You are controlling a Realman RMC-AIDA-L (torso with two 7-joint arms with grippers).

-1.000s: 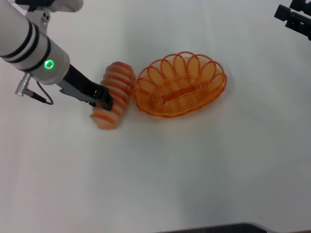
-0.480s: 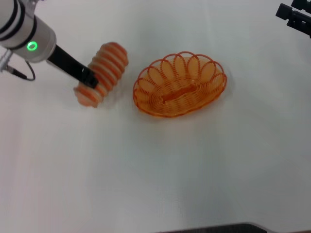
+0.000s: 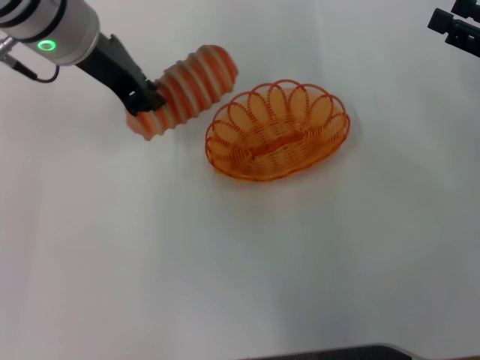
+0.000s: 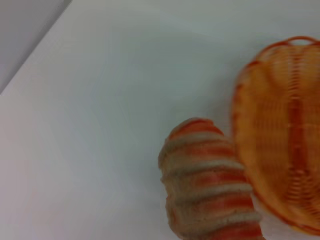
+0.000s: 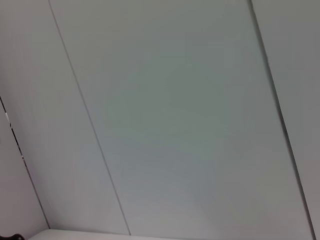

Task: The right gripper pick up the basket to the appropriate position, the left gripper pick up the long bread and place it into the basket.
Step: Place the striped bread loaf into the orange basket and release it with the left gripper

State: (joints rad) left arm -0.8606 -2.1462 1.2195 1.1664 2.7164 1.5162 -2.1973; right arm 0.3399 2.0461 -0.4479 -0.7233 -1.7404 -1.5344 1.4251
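Observation:
The long bread (image 3: 187,88), cream with orange-red stripes, is held in the air to the left of the orange wire basket (image 3: 277,131), its far end near the basket's left rim. My left gripper (image 3: 146,101) is shut on the bread's near end. In the left wrist view the bread (image 4: 210,185) lies beside the basket (image 4: 280,145), which is empty. The basket sits on the white table at centre. My right gripper (image 3: 455,28) is parked at the far right top edge, away from the basket.
The white table (image 3: 225,270) stretches around the basket with open surface in front and to the right. The right wrist view shows only pale wall panels (image 5: 175,125).
My left gripper has lifted the bread off the table, first drawing it left and then swinging it right toward the basket's rim. The basket and right arm have not moved.

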